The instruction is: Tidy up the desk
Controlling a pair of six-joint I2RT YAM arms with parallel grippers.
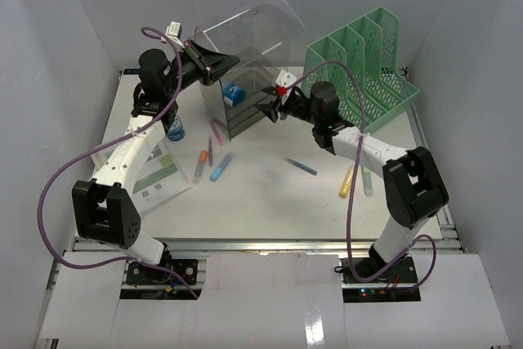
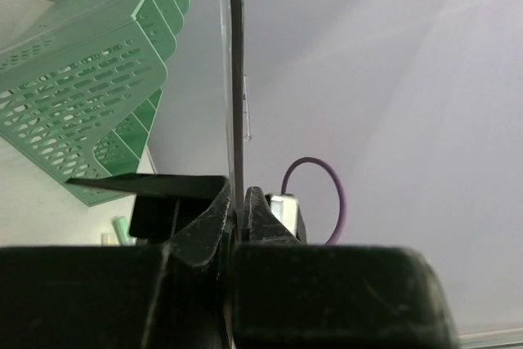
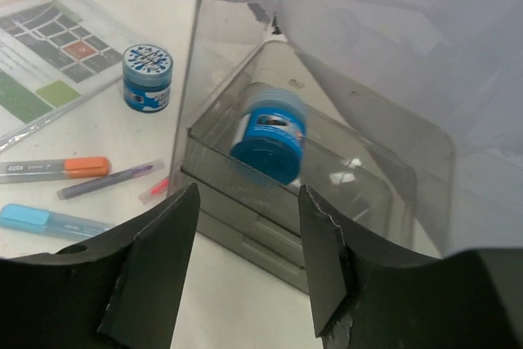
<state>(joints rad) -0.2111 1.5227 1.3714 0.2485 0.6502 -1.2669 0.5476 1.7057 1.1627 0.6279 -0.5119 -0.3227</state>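
The white desk [image 1: 261, 202] carries a smoky clear drawer box [image 1: 242, 117] whose clear lid [image 1: 253, 34] stands raised. My left gripper [image 1: 219, 64] is shut on the lid's edge [image 2: 235, 79], which runs up from between its jaws [image 2: 239, 202]. In the box's top compartment a blue jar [image 3: 270, 138] lies on its side, also visible from above [image 1: 234, 94]. My right gripper [image 1: 268, 104] hangs just in front of the box [image 3: 384, 177], open [image 3: 247, 202], with nothing between its fingers.
A green mesh file rack [image 1: 364, 71] stands at the back right. A second blue jar [image 1: 176, 129] and a document sleeve [image 1: 151, 173] lie at the left. Loose markers and pens lie in front: light blue [image 1: 222, 167], blue [image 1: 301, 166], yellow [image 1: 347, 181].
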